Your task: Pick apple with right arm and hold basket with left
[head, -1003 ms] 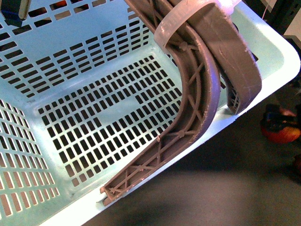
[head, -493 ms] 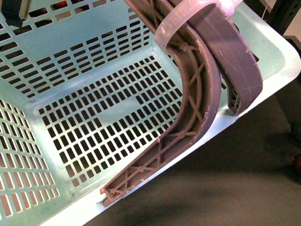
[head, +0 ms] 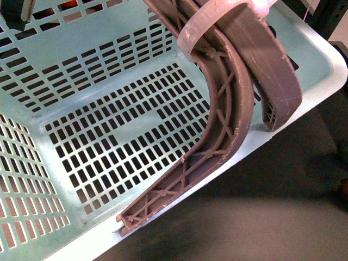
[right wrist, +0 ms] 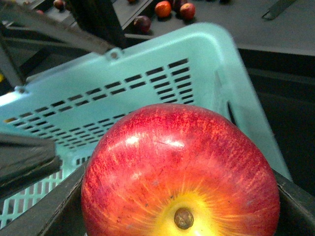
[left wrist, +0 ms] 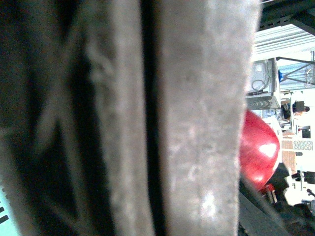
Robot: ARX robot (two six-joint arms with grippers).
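Apple (right wrist: 179,167) sits clamped between the jaws of the right gripper (right wrist: 179,216), close by the turquoise basket (head: 109,65). Left wrist view is a blurry wall of what's probably the brown handles (left wrist: 197,123). The left gripper doesn't show, so can't tell how its jaws stand.

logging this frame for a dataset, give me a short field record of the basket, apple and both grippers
basket: pale turquoise slotted plastic basket, tilted, visible floor bare
handles: two curved brown ribbed handles, bound together by a whitish band
apple: shiny red apple with yellow stem patch, close to the basket's wall
right gripper: shut on the apple
left gripper: not visible itself; its camera is right against the handles
other: small dark-red and orange fruits on the dark surface beyond the basket
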